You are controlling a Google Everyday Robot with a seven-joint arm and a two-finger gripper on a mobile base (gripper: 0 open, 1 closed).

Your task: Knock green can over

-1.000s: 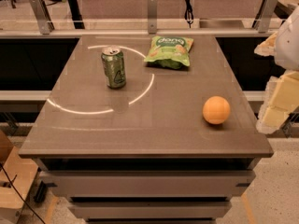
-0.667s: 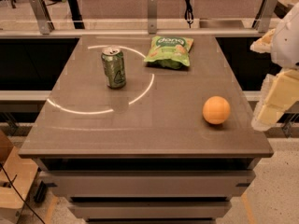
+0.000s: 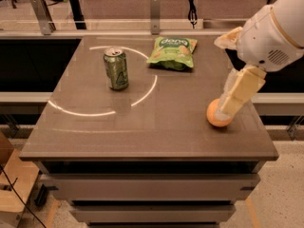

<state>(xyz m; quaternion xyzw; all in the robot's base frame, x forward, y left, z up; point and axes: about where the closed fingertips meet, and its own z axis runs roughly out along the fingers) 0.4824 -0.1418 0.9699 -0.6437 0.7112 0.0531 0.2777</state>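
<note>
Now the gripper [image 3: 237, 93] hangs at the right edge of the bench [image 3: 142, 137], over the orange [image 3: 216, 120]; it is open. The green can [image 3: 116, 69] stands upright well to the left, so sweep across and strike it high.

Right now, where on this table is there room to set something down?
Bare: the table front left, before the green can, and the middle between can and orange. Crowded: the right edge, where the gripper hangs by the orange.
</note>
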